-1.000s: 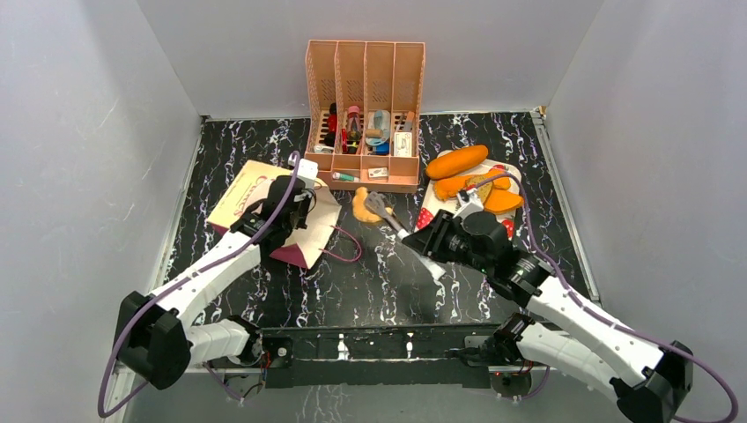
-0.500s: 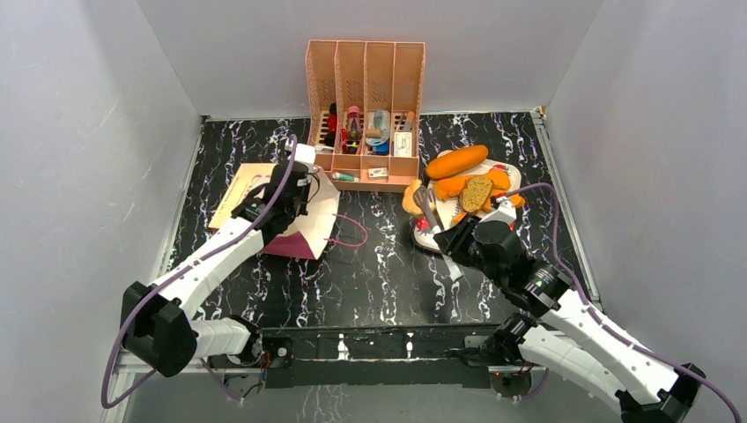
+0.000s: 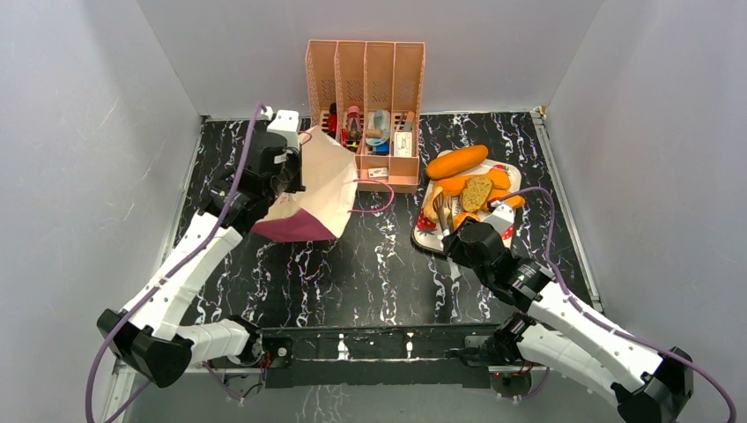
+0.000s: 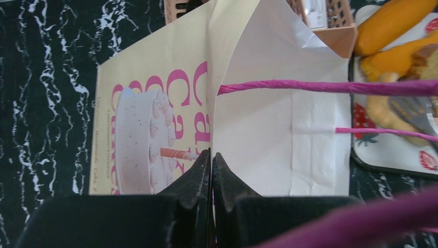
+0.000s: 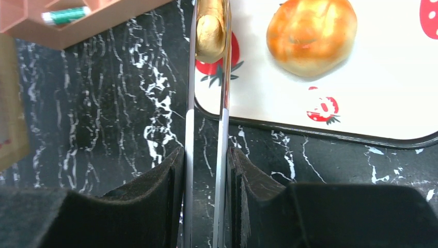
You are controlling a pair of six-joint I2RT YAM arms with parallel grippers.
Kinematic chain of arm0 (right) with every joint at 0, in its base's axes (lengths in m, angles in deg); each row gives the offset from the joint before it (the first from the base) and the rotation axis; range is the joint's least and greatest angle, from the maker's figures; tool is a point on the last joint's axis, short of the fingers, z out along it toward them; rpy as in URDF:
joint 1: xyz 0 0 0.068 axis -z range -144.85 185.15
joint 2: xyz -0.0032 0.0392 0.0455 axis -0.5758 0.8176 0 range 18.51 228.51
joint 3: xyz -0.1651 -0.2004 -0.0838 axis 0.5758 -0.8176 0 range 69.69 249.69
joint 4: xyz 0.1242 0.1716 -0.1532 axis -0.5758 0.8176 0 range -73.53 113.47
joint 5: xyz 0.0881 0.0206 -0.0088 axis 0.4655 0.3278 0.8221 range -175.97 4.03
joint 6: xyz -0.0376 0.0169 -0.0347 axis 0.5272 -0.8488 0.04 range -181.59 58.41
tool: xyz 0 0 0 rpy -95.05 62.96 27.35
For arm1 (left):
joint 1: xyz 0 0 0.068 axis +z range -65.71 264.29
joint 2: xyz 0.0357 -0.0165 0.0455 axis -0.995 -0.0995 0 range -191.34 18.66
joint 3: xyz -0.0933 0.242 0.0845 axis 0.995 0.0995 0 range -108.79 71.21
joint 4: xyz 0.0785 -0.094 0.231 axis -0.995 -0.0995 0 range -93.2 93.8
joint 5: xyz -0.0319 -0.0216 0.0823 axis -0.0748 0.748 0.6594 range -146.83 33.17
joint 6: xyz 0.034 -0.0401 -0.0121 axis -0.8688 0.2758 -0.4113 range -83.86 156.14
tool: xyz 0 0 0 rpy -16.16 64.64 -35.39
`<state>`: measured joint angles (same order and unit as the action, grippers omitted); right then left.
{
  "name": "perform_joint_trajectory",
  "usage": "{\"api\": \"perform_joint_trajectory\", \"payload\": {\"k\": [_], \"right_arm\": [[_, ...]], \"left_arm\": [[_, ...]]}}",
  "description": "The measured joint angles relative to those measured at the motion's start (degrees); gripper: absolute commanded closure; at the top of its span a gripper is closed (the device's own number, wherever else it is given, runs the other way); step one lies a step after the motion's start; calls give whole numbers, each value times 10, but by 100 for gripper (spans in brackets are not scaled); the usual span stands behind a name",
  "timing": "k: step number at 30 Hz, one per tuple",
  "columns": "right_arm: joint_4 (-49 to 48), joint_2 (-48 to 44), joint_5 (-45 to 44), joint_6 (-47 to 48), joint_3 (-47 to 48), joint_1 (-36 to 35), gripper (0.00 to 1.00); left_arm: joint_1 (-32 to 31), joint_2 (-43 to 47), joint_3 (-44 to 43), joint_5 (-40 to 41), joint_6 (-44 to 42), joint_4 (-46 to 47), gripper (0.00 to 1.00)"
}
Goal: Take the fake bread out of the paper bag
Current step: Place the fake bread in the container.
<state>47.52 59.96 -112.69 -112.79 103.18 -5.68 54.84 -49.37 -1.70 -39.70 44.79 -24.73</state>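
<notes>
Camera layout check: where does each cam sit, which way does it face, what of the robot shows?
Top external: above and behind the bases, looking down at the table; both arms show.
Left wrist: on the left arm, looking along the left gripper, shut on the paper bag.
Right wrist: along the right gripper, holding tongs over the tray.
Shared: the tray shows in all three.

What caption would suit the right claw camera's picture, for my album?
Right claw squeezing metal tongs that grip a small bread piece at the edge of the strawberry tray.
</notes>
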Motion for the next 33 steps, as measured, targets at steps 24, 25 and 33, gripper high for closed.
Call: {"api": "perform_joint_trajectory", "payload": {"k": [24,25,33], "right_arm": [[-59,3,62,-27,-92,54,65],[-59,1,63,-29,-93,55,63],[-54,-9,63,-33,-97,59,59]], "left_arm": [[31,106,115,-178,264,97,100],[35,110,131,-184,278,108,100],[74,106,206,-258,377,217,100]]}}
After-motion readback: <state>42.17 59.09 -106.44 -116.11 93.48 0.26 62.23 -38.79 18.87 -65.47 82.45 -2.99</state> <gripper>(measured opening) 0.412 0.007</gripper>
